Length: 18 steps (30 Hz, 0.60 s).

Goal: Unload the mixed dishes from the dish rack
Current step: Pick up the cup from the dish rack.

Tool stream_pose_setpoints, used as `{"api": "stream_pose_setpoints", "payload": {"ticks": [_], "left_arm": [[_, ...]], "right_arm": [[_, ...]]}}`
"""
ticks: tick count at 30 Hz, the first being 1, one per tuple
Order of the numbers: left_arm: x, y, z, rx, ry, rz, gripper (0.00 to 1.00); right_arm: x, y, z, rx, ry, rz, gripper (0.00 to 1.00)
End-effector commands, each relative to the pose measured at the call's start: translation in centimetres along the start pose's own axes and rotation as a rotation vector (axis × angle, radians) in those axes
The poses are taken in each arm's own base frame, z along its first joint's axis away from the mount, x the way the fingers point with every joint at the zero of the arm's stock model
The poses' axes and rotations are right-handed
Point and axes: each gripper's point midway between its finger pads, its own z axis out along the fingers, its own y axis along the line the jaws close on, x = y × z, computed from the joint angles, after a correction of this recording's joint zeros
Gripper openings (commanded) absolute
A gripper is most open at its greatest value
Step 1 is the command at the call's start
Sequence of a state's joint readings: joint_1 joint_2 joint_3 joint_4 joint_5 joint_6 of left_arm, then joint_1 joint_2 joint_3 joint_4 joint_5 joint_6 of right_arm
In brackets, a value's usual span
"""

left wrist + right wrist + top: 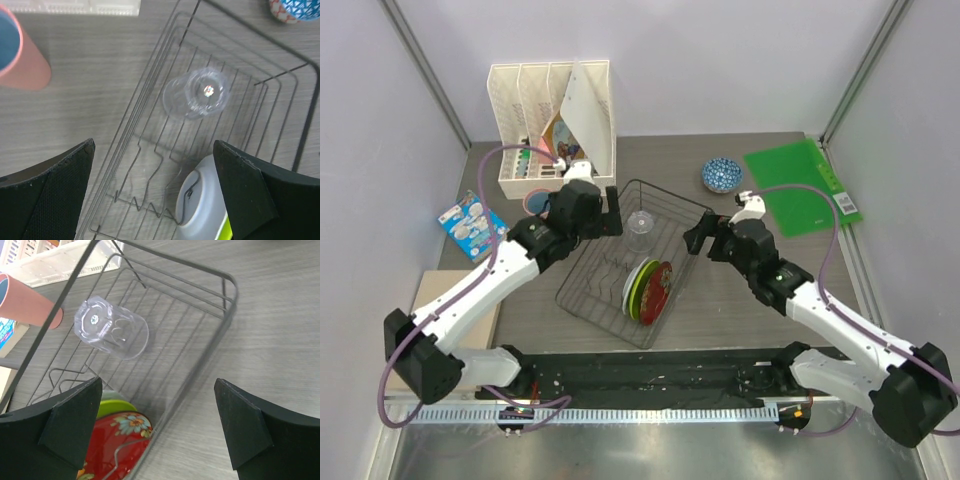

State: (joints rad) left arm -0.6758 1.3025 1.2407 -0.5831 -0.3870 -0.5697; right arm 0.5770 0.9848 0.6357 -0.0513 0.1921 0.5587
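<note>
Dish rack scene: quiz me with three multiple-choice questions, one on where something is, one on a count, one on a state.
1. Where is the bowl?
A) in the rack
B) on the table, outside the rack
C) on a plate

2. How many plates stand in the rack?
A) one
B) three
C) six

3. The left gripper is:
A) open
B) shut on a plate
C) out of view

Answers:
1 B, the bowl sits on the table past the rack's far right corner.
2 B, a white, a green-rimmed and a red plate stand side by side.
3 A, its fingers stand wide apart with nothing held between them.
</note>
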Motion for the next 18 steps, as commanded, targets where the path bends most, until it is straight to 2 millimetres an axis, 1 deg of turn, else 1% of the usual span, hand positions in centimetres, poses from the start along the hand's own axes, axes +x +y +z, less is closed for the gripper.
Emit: {"api": "stream_pose_setpoints", "payload": {"ticks": [1, 2, 3, 4, 5, 6, 7, 8, 9, 10, 11, 12, 14, 15, 17, 18], "left_arm": [[-3.5, -0.7, -3.8, 0.14, -0.213, -0.197, 1.0], [-2.7, -0.3, -3.9, 0.143, -0.212, -0.198, 1.0], [-3.2, -0.2, -4.9, 0.166, -0.238, -0.212, 1.0], [-3.1, 0.0, -5.2, 0.172, -0.243, -0.212, 1.0], [-2.7, 0.3, -5.3, 0.167, -0.241, -0.211, 1.0], [-2.4, 0.5, -5.7, 0.171, -0.236, -0.209, 1.0], [-2.1, 0.5, -5.8, 0.177, -0.228, -0.207, 1.0], [-1.6, 0.7, -5.9, 0.176, -0.218, -0.204, 1.0], [-1.3, 0.9, -6.4, 0.184, -0.213, -0.206, 1.0], [-1.1, 1.1, -6.6, 0.189, -0.211, -0.208, 1.0], [-0.3, 1.4, -6.6, 0.186, -0.2, -0.209, 1.0], [-0.5, 1.6, -7.4, 0.2, -0.219, -0.218, 1.0], [-0.1, 2.1, -7.8, 0.205, -0.228, -0.224, 1.0], [0.3, 2.3, -7.8, 0.202, -0.226, -0.223, 1.0], [0.3, 2.7, -8.2, 0.205, -0.244, -0.223, 1.0], [0.5, 2.8, -8.2, 0.205, -0.243, -0.219, 1.0]], "right_arm": [[-2.9, 4.1, 1.4, -0.084, -0.02, -0.066, 0.99], [-2.8, 5.3, 2.4, -0.094, 0.004, -0.103, 1.0], [-2.8, 6.0, 2.8, -0.101, 0.012, -0.128, 1.0], [-2.7, 6.5, 3.5, -0.098, 0.02, -0.15, 1.0], [-2.8, 7.6, 4.5, -0.096, 0.023, -0.192, 1.0], [-2.6, 7.9, 5.3, -0.088, 0.038, -0.214, 1.0], [-3.6, 9.0, 5.9, -0.097, 0.025, -0.22, 1.0], [-2.0, 8.6, 7.4, -0.074, 0.08, -0.26, 1.0], [-1.7, 8.7, 8.0, -0.067, 0.096, -0.274, 1.0], [-2.2, 9.3, 8.5, -0.07, 0.092, -0.281, 1.0], [-1.6, 9.0, 9.1, -0.061, 0.113, -0.301, 1.0], [-0.7, 8.8, 10.0, -0.052, 0.135, -0.31, 1.0], [-0.3, 9.2, 10.7, -0.071, 0.149, -0.314, 1.0], [0.6, 9.1, 11.4, -0.067, 0.172, -0.322, 1.0], [1.0, 9.6, 11.8, -0.074, 0.185, -0.333, 1.0], [1.8, 9.6, 12.3, -0.069, 0.203, -0.343, 1.0]]}}
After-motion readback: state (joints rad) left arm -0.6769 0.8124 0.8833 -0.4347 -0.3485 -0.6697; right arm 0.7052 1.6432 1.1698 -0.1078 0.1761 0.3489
